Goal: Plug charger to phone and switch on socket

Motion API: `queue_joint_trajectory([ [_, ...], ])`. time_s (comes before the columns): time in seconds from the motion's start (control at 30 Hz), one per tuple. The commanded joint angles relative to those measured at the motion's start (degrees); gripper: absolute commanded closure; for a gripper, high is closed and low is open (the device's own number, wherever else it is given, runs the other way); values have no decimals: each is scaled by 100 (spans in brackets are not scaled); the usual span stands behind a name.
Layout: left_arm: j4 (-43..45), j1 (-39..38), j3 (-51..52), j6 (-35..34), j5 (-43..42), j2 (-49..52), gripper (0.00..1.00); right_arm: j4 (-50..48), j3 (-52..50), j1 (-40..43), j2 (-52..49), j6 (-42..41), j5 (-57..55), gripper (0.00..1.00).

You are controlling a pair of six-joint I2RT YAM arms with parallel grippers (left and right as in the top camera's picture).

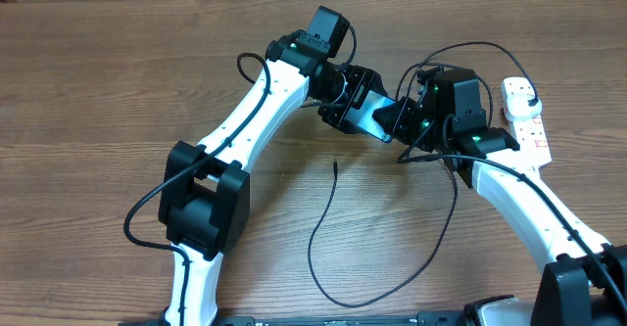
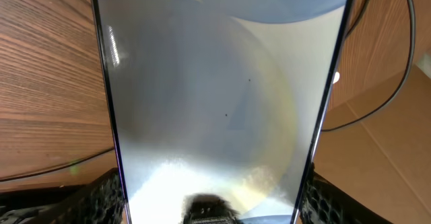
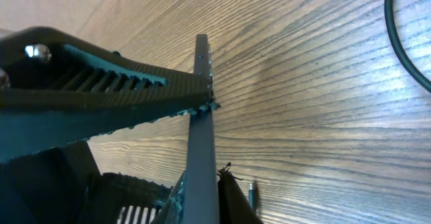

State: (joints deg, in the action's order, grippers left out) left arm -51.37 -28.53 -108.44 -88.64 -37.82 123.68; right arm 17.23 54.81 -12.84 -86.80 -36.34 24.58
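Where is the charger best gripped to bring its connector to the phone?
Probably just behind the connector tip of the charger, coming from straight above with a finger on either side of the cable. That end lies flat and nearly straight on the bare table, pointing towards the phone, with nothing lying over it.

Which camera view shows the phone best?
The left wrist view: the phone fills the picture, screen facing the camera. Overhead shows it small and partly covered. The right wrist view shows only its thin edge.
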Motion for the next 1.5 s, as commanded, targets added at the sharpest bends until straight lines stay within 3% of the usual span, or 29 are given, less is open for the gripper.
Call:
queue_joint_trajectory([
  [0.0, 72, -52, -164, -118, -74, -133, 96, -46, 107, -33, -11, -221, 133, 96],
  [0.07, 70, -52, -164, -116, -72, -136, 94, -46, 107, -33, -11, -221, 133, 96],
  [0.13, 72, -52, -164, -114, -70, -133, 58, -48, 107, -33, -11, -221, 136, 96],
  [0.2, 70, -52, -164, -72, -68, -133, 13, -48, 107, -33, -11, -223, 136, 96],
  [0.23, 72, -39, -164, 4, -66, -133, 0, -50, 107, -33, -11, -223, 136, 96],
  [0.67, -142, 503, -754, 1366, 81, -282, 0, -671, 109, -15, -11, -798, 245, 96],
  [0.8, -636, 872, -1491, 2017, 92, -358, 0, -1305, 109, -15, -11, -2052, 247, 96],
  [1.03, -841, 1257, -1582, 2122, -151, -468, 0, -2664, 109, -15, -11, -4527, 249, 96],
  [1.23, -706, 1357, -1582, 2118, -247, -468, 0, -2859, 109, -15, -11, -6782, 625, 96],
  [1.47, -372, 1311, -1582, 1971, -46, -466, 0, -3370, 109, -28, -11, -7943, 1121, 96],
])
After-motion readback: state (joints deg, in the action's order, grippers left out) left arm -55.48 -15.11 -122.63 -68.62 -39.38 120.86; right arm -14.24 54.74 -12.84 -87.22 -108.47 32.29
